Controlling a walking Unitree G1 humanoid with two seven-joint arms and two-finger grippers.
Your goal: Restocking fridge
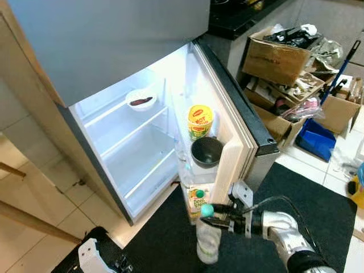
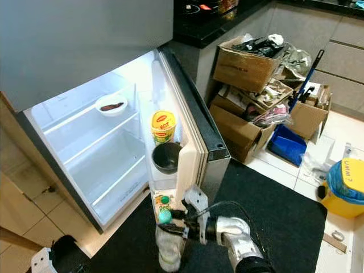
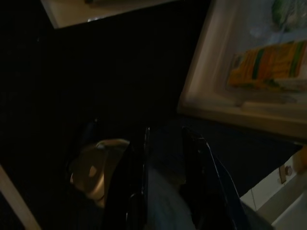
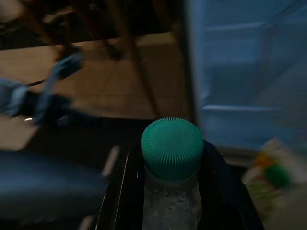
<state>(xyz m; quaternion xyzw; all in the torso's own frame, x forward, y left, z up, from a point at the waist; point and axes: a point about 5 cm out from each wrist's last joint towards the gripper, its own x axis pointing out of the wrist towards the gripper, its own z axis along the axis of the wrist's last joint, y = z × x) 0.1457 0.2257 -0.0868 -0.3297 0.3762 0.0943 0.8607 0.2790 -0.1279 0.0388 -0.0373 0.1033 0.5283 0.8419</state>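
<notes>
A clear plastic bottle (image 1: 207,242) with a ribbed green cap (image 4: 172,147) hangs upright over the black mat (image 1: 307,193), just before the open fridge (image 1: 142,142). The right gripper (image 1: 219,219) clamps its neck between black fingers. A juice carton (image 1: 197,200), dark bowl (image 1: 206,151) and yellow tub (image 1: 200,121) sit in the white door racks.

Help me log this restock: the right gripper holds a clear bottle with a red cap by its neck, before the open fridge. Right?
Not quite: the cap is green, as the right wrist view shows. The right gripper does hold the clear bottle by its neck before the open fridge.
</notes>
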